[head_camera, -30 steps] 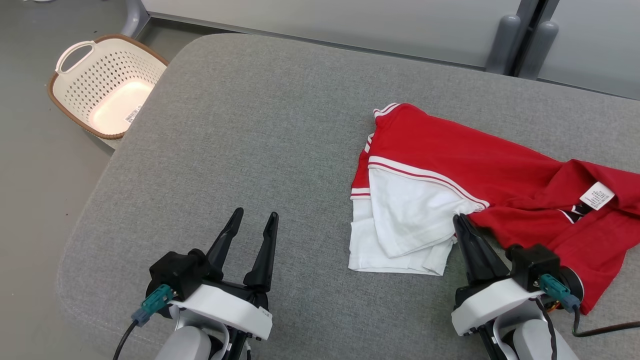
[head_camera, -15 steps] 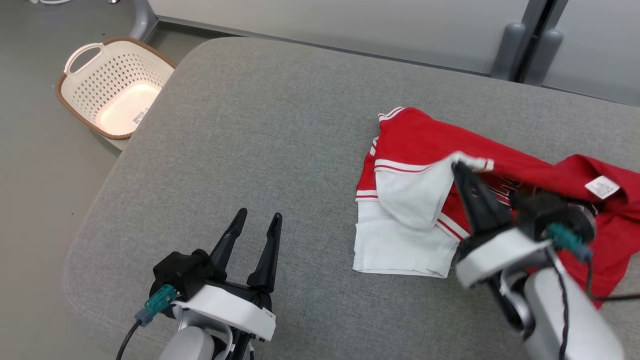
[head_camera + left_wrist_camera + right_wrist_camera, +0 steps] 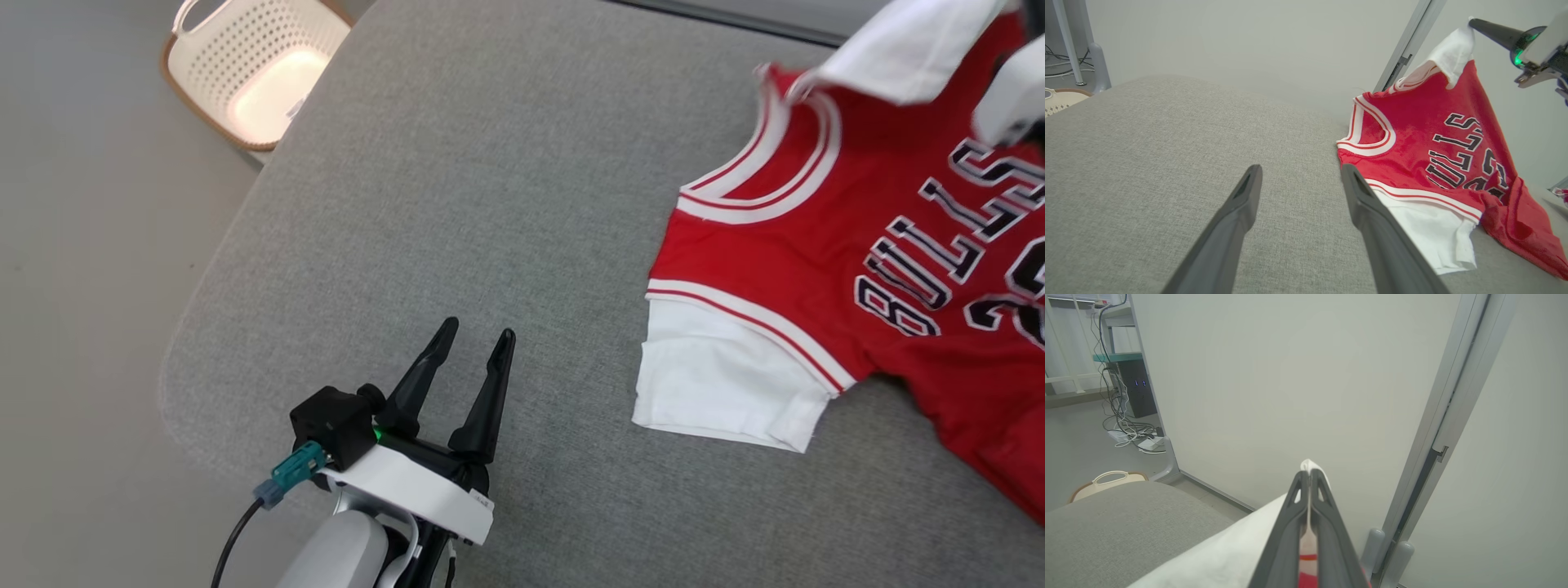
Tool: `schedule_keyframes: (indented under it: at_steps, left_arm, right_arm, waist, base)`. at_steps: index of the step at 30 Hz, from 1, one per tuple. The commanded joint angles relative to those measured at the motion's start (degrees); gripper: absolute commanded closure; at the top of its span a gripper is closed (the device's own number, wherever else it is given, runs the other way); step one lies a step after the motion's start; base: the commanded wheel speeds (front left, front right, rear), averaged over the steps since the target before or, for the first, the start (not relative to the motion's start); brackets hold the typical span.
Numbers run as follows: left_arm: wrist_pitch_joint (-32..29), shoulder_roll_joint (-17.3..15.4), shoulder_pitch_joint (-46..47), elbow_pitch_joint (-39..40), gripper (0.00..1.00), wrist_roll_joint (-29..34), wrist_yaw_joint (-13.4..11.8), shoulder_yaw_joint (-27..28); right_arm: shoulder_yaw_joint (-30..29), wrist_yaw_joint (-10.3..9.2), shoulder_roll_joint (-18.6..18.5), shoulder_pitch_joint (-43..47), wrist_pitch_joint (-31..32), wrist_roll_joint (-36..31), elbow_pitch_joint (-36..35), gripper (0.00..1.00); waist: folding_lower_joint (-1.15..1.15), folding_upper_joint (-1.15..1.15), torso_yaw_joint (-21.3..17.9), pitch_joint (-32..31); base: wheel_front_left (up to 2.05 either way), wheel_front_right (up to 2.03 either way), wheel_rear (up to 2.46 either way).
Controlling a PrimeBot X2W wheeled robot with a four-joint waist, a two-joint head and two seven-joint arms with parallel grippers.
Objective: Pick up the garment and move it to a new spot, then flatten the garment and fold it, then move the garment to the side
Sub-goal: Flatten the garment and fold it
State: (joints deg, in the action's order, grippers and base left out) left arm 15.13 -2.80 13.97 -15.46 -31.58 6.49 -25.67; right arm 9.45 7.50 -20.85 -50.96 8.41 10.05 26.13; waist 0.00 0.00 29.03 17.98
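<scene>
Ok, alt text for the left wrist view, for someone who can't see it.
A red basketball jersey with white sleeves hangs by one sleeve from the right gripper, its lower part draped on the grey fabric surface. The left gripper stands open in front.

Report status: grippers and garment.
Right gripper shut on white sleeve of jersey, held raised. Left gripper open, empty. Jersey's lower part on table. Basket far left, out of the way.

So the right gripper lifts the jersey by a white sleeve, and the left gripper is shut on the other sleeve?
No: the left gripper is open, off the jersey; the head view shows it. The right gripper does lift the sleeve.
</scene>
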Motion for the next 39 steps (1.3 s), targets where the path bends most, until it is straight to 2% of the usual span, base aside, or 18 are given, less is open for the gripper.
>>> schedule_keyframes:
  at_steps: [1, 2, 3, 4, 8, 12, 20, 25, 31, 39]
  left_arm:
    - [0.0, -0.18, 1.33, 0.49, 0.0, -0.51, -0.42, -0.14]
    - [-0.01, -0.17, 1.49, 0.62, 0.0, -0.9, -0.52, -0.4]
    - [-0.01, -0.17, 1.69, 0.78, 0.0, -1.12, -0.68, -0.61]
    - [0.0, -0.2, 1.92, 0.98, 0.0, -1.45, -0.94, -0.77]
    - [0.0, -0.22, 2.07, 1.06, 0.0, -1.87, -1.46, -1.19]
    - [-0.01, -0.23, 2.65, 0.24, 0.0, -1.19, -1.32, -0.74]
    - [-0.01, -0.21, 2.19, -1.08, 0.0, 2.2, -0.99, 2.6]
    - [-0.01, -0.26, 0.23, -2.05, 0.0, 4.65, -0.45, 5.14]
    - [-0.01, -0.24, -1.75, -2.83, 0.0, 6.18, -0.02, 8.03]
    - [-0.01, -0.2, -4.51, -4.24, 0.0, 6.9, 0.46, 10.09]
  right_arm:
    - [-0.48, -0.03, -0.8, -3.07, 0.72, -0.83, 2.71, 1.0]
    - [-0.69, -0.03, -1.37, -5.23, 0.91, -1.64, 5.19, 0.93]
    - [-1.43, -0.03, -1.98, -7.44, 0.63, -2.69, 7.66, 0.09]
    - [-2.48, -0.03, -2.36, -9.68, -0.39, -3.93, 10.0, 0.0]
    - [-5.99, -0.02, -1.1, -13.85, -4.29, -9.02, 18.26, 0.0]
    - [-5.36, -0.07, 0.03, -12.54, -8.48, -11.03, 23.14, 0.0]
    - [-2.21, -0.06, 3.49, -5.28, -18.61, -7.79, 26.02, 0.0]
    - [-0.3, -0.06, 5.82, 2.25, -22.18, -4.18, 23.22, 0.0]
    - [0.15, -0.06, 6.65, 14.84, -23.51, -0.98, 15.28, 0.0]
    - [-5.79, -0.06, 11.13, 33.91, -23.62, -1.55, 0.92, 0.0]
  waist:
    - [0.0, 0.0, 2.24, 2.74]
    - [0.0, 0.0, 2.45, 3.25]
    - [0.0, 0.0, 2.61, 3.68]
    - [0.0, 0.0, 2.76, 4.06]
    - [0.0, 0.0, 2.9, 4.14]
    - [0.0, 0.0, 2.26, 2.69]
    - [0.0, 0.0, -3.94, -3.06]
    - [0.0, 0.0, -9.18, -7.07]
    - [0.0, 0.0, -14.41, -11.03]
    - [0.0, 0.0, -19.33, -14.14]
  base:
    - [0.0, 0.0, 0.0]
    - [0.0, 0.0, 0.0]
    - [0.0, 0.0, 0.0]
    - [0.0, 0.0, 0.0]
    - [0.0, 0.0, 0.0]
    - [0.0, 0.0, 0.0]
    - [0.0, 0.0, 0.0]
    - [0.0, 0.0, 0.0]
    - [0.0, 0.0, 0.0]
    - [0.0, 0.0, 0.0]
